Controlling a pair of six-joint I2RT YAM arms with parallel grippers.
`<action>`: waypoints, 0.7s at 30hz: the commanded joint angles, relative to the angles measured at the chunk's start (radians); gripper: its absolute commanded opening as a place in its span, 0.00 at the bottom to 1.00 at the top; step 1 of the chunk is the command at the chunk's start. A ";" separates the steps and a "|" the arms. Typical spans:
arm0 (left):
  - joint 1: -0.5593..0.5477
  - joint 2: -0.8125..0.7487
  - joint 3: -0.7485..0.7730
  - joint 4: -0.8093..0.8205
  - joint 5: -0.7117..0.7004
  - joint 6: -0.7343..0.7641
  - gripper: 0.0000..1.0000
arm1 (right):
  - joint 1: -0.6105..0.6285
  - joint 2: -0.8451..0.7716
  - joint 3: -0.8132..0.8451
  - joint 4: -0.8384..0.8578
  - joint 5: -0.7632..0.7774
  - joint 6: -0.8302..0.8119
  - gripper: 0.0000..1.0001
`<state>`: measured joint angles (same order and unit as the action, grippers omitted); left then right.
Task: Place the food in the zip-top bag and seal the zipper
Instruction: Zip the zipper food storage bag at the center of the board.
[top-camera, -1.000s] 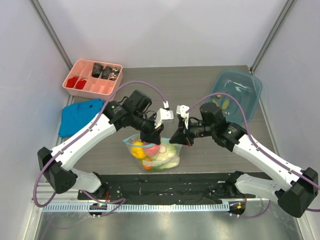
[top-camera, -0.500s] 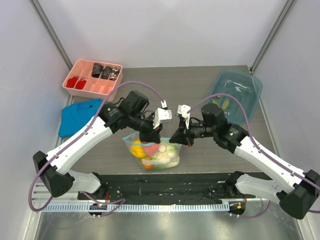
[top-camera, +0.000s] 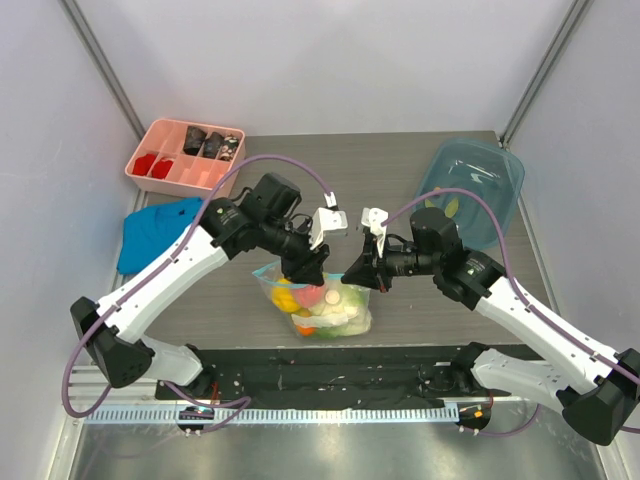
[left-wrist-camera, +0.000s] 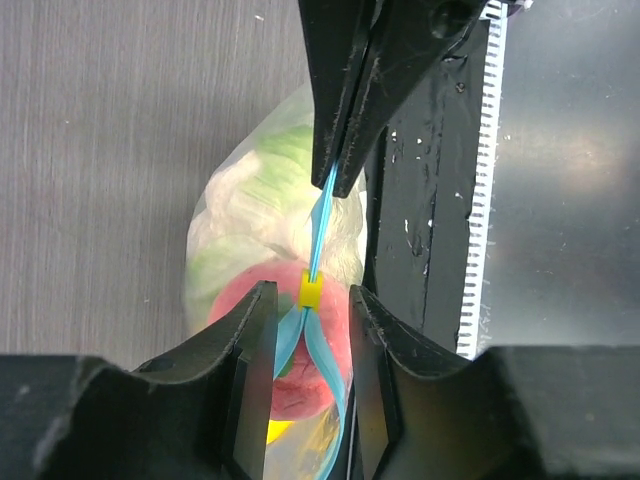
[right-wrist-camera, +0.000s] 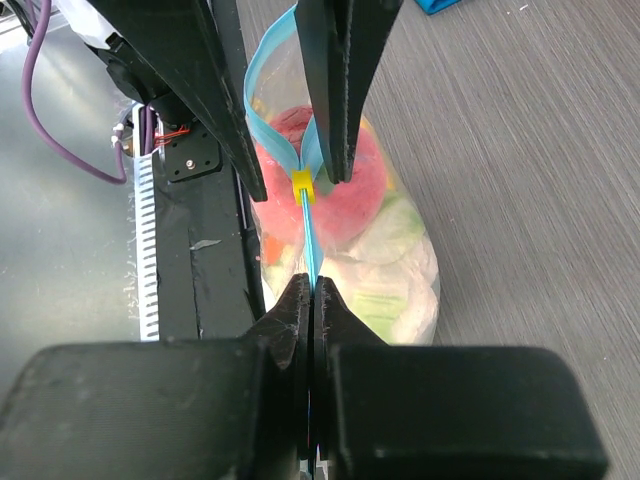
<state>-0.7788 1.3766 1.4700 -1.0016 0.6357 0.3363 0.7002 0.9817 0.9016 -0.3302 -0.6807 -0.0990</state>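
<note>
The clear zip-top bag (top-camera: 335, 312) hangs between my two grippers near the table's front, holding the pale green cabbage (left-wrist-camera: 270, 170), a red fruit (right-wrist-camera: 365, 180) and yellow and orange fruits. My right gripper (right-wrist-camera: 312, 285) is shut on the light-blue zipper (right-wrist-camera: 309, 240) at its right end (top-camera: 357, 275). My left gripper (left-wrist-camera: 312, 295) is open, its fingers straddling the zipper (left-wrist-camera: 320, 225) at the small yellow slider (left-wrist-camera: 311, 290) without pressing it. The strip is joined between the slider and the right gripper. Behind the slider it splits open.
A pink divided tray (top-camera: 185, 155) with dark and red pieces sits at the back left. A blue folded cloth (top-camera: 155, 232) lies left. A teal bowl (top-camera: 475, 185) stands at the back right. A black mat (top-camera: 330, 365) runs along the near edge.
The bag has shifted a little to the right. My left gripper has opened partway.
</note>
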 joint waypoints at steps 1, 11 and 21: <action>0.001 0.006 0.029 0.021 -0.004 -0.020 0.37 | 0.004 -0.014 0.031 0.045 0.001 0.001 0.01; 0.001 0.021 0.042 0.026 0.033 -0.020 0.27 | 0.002 -0.021 0.026 0.028 0.009 -0.010 0.01; 0.001 0.036 0.062 0.026 0.055 -0.036 0.25 | 0.004 -0.014 0.033 0.031 0.004 -0.013 0.01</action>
<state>-0.7788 1.4040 1.4811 -0.9947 0.6559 0.3115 0.7002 0.9813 0.9016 -0.3370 -0.6765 -0.1009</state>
